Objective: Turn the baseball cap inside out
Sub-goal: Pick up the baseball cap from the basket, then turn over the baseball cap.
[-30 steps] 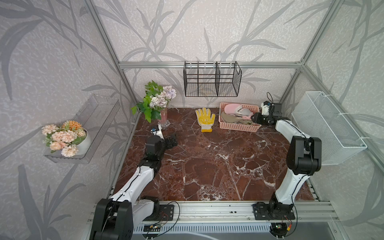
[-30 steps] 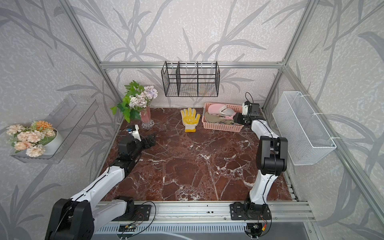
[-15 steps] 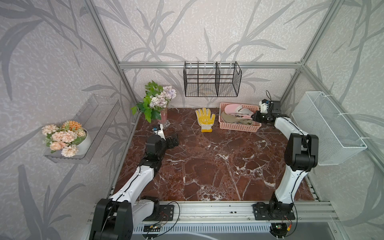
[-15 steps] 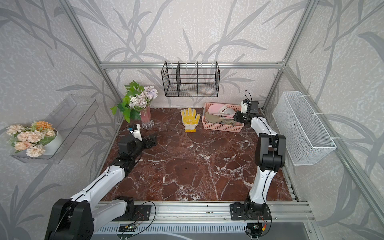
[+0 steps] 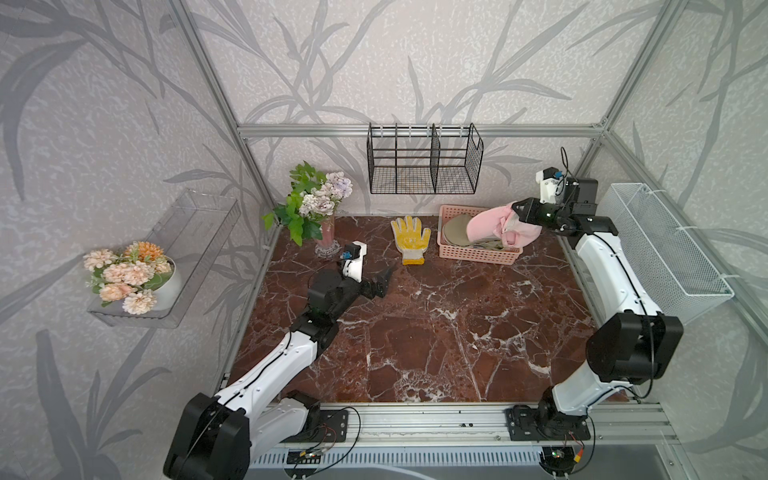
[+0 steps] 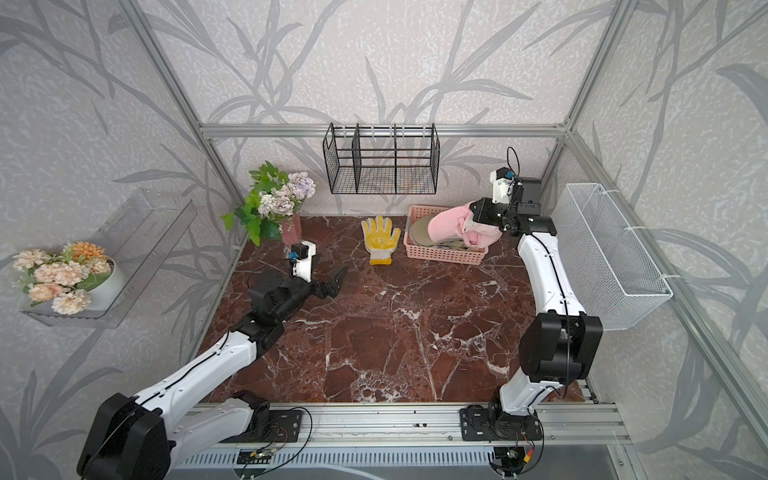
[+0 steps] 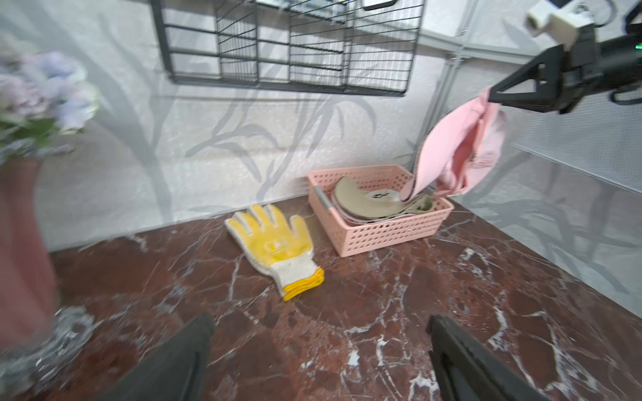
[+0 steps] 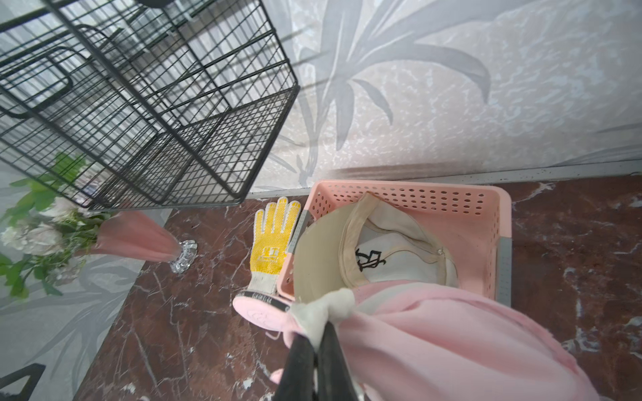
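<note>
Right wrist view: right tool (image 8: 321,333) is clamped on a fold of the pink cap (image 8: 434,333), which hangs brim-down over the basket (image 8: 503,222). In both top views the left tool (image 5: 386,281), jaws wide apart, points toward the cap from well apart across the table (image 5: 436,332). The rack (image 5: 424,166) sits above and to the left of the cap. Bare table between the arms gives working room.
</note>
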`<state>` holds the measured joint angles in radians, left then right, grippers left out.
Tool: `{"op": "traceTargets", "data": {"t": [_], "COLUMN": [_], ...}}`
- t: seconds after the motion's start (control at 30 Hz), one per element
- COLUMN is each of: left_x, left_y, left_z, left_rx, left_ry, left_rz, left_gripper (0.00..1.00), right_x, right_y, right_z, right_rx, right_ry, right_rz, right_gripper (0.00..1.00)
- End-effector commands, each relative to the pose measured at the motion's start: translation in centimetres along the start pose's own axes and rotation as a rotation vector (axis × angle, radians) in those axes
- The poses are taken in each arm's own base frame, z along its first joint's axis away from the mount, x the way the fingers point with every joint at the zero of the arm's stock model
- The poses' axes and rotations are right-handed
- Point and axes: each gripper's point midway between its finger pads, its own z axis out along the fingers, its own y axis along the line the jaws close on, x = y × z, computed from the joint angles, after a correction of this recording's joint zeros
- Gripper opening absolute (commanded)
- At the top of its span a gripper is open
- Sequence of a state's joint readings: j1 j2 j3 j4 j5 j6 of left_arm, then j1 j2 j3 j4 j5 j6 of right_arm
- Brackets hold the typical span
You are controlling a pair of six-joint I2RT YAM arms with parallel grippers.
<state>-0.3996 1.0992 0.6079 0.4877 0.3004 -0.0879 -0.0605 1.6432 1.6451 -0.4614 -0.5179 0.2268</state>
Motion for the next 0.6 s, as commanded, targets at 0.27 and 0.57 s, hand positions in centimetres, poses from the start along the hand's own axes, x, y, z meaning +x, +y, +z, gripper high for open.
{"op": "traceTargets", "data": {"t": [0.27, 0.57], "left_x": [-2.5, -0.1], "left_y": [-9.8, -10.1], "left_z": [3.5, 6.2], "left_rx": [0.416, 0.386], "left_ry": [-0.074, -0.078], "left_rz": [0.13, 0.084], "left_gripper": [1.0, 1.0], "right_x": [3.8, 7.0], "right_y": [9.9, 14.5], "right_z": [-3.2, -2.9], "right_rx": [-0.14, -0.22], "right_ry": [0.149, 0.159], "right_rz": [-0.139, -0.144], "right_gripper": [0.0, 0.0]}}
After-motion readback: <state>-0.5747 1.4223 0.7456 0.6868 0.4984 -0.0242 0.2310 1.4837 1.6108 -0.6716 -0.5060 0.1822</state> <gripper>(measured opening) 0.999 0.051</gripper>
